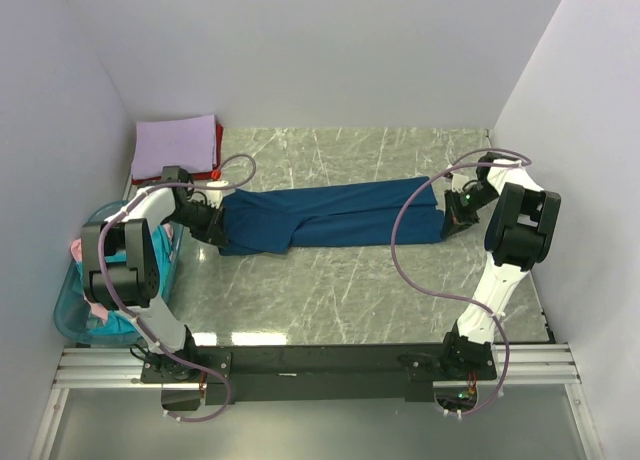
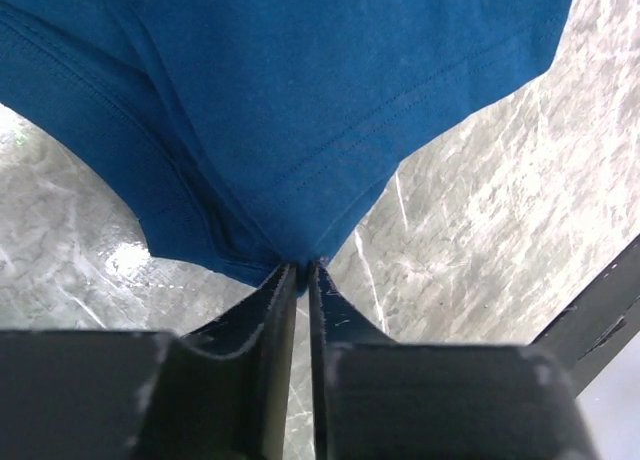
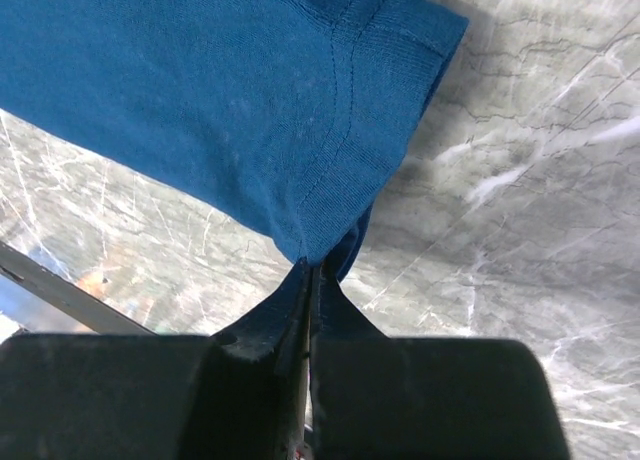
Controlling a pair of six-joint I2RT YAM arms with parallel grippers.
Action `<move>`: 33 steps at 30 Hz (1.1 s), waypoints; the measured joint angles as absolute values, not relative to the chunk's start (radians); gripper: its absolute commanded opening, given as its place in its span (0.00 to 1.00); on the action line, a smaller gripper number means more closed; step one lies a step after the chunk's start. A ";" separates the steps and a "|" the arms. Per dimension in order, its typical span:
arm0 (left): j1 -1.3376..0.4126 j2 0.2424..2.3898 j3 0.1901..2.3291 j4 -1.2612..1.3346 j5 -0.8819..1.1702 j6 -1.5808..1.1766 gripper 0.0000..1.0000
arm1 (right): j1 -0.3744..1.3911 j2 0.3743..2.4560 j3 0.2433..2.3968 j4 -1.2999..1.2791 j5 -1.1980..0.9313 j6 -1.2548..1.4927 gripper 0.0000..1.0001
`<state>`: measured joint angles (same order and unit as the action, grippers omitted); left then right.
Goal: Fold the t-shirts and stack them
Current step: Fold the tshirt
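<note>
A dark blue t-shirt (image 1: 330,215) lies stretched across the middle of the marble table, folded lengthwise. My left gripper (image 1: 213,228) is shut on its left end; in the left wrist view the cloth (image 2: 300,110) is pinched at the tips of my left gripper (image 2: 300,270). My right gripper (image 1: 452,218) is shut on the shirt's right end, where the right wrist view has the hemmed corner (image 3: 330,180) caught between the tips of my right gripper (image 3: 310,265). A folded lavender t-shirt (image 1: 175,145) lies on a red one (image 1: 217,152) at the back left.
A translucent blue plastic basket (image 1: 75,305) with pink cloth (image 1: 78,250) inside stands at the left edge beside my left arm. White walls close in the table on three sides. A black rail (image 1: 320,360) carries both arm bases at the near edge.
</note>
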<state>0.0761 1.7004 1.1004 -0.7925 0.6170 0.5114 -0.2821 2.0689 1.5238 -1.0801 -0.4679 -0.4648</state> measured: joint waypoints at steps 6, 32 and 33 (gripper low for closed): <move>0.094 1.700 1.124 -0.839 0.611 0.543 0.01 | -0.282 2.069 1.556 -1.090 -0.445 -0.470 0.00; 0.126 1.746 1.072 -0.877 0.513 0.610 0.44 | -0.279 2.048 1.448 -1.074 -0.281 -0.561 0.46; 0.130 1.744 1.072 -0.881 0.511 0.609 0.45 | -0.279 2.040 1.448 -1.076 -0.279 -0.568 0.48</move>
<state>0.1295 1.7435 1.0718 -0.8806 0.5114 0.6090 -0.2794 2.0399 1.4479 -1.0760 -0.2794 -0.5682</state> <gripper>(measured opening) 0.421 0.439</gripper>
